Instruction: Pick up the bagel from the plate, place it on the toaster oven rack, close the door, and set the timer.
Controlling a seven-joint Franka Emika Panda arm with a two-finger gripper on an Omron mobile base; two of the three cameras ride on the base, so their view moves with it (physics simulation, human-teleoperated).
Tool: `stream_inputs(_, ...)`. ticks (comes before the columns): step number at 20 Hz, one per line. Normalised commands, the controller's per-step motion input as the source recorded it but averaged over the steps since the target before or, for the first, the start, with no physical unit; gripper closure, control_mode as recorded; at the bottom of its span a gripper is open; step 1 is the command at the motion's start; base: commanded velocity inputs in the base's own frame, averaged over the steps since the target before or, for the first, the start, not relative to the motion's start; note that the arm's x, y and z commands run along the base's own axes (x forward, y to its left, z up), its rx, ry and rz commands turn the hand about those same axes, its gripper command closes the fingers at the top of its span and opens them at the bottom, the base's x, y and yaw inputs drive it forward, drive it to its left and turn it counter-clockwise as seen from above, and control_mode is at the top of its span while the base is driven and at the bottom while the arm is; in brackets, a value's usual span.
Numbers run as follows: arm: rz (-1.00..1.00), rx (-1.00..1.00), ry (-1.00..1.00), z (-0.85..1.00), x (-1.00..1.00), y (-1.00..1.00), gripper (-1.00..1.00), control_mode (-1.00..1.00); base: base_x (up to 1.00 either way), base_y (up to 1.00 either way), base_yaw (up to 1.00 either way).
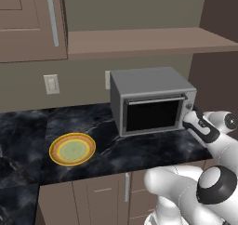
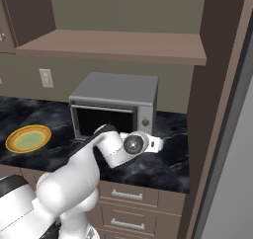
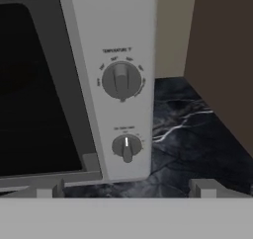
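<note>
In the left base view, the toaster oven (image 1: 151, 101) is seen on the dark bench (image 1: 139, 147) with its door (image 1: 153, 114) shut; the plate (image 1: 72, 149) lies well left, no bagel discernible on it. In the right base view, the gripper is hidden behind the wrist. In the hand view, two knobs (image 3: 121, 81) are faced; the gripper (image 3: 126, 188) appears spread, tips cut off.

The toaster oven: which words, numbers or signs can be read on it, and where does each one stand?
"TEMPERATURE": above the upper knob on the control strip of the toaster oven; the last characters are blurred.
Scale marks around the upper knob: too small to read.
Label above the lower knob: too blurred to read.
Nothing else readable.
</note>
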Motion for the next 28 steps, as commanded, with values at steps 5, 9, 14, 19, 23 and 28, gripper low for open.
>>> stream_inputs(5, 0.00, 0.00, 0.00, 0.00, 0.04, -0.08, -1.00, -1.00, 0.00, 0.00, 0.00)
stream_inputs(9, 0.00, 0.00, 0.00, 0.00, 0.12, -0.03, -1.00, -1.00, 0.00, 0.00, 0.00)
stream_inputs(14, 0.00, 0.00, 0.00, 0.00, 0.13, -0.09, -1.00, -1.00, 0.00, 0.00, 0.00)
stream_inputs(19, 0.00, 0.00, 0.00, -0.05, 0.09, -0.14, -1.00, -1.00, 0.00, 0.00, 0.00)
stream_inputs(23, 0.00, 0.00, 0.00, -0.19, 0.00, -0.02, -1.00, -1.00, 0.00, 0.00, 0.00)
stream_inputs(28, 0.00, -0.01, -0.01, -0.20, 0.00, 0.00, -1.00, -1.00, 0.00, 0.00, 0.00)
